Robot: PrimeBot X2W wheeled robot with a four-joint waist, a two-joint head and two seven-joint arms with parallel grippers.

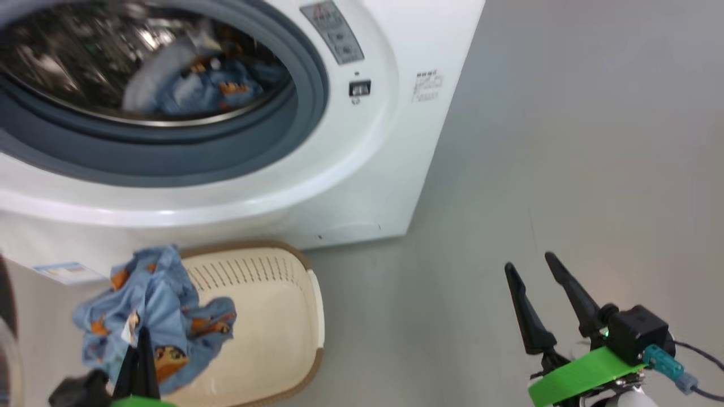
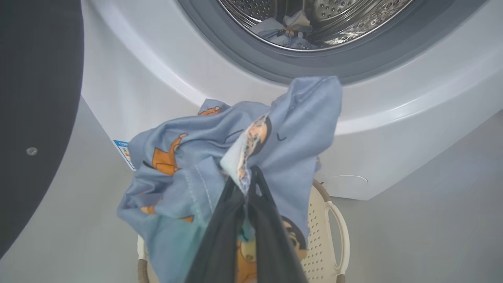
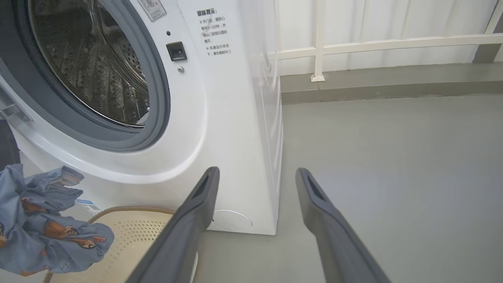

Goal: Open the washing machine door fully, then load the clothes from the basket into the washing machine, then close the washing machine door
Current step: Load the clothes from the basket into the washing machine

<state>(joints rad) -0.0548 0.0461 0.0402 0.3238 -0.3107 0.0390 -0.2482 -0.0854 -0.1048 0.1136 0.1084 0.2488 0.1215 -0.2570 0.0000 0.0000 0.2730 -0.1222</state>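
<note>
Left end effector [image 2: 251, 173] tight on blue printed garment [image 2: 188, 157] over basket [image 1: 266, 316]; right end effector [image 3: 256, 169] spread wide, empty.

A: Entry one, right claw [image 1: 529, 261]?
B: Two long dark tapered fingers [image 1: 571, 294]; bright green bracket [image 1: 582, 376]; black block housing [image 1: 639, 333] with small green light; teal plug [image 1: 662, 362]; dark cable [image 1: 701, 353].
A: Left claw [image 1: 140, 342]?
B: Matching dark fingers, green edge [image 1: 136, 402] beneath.
</note>
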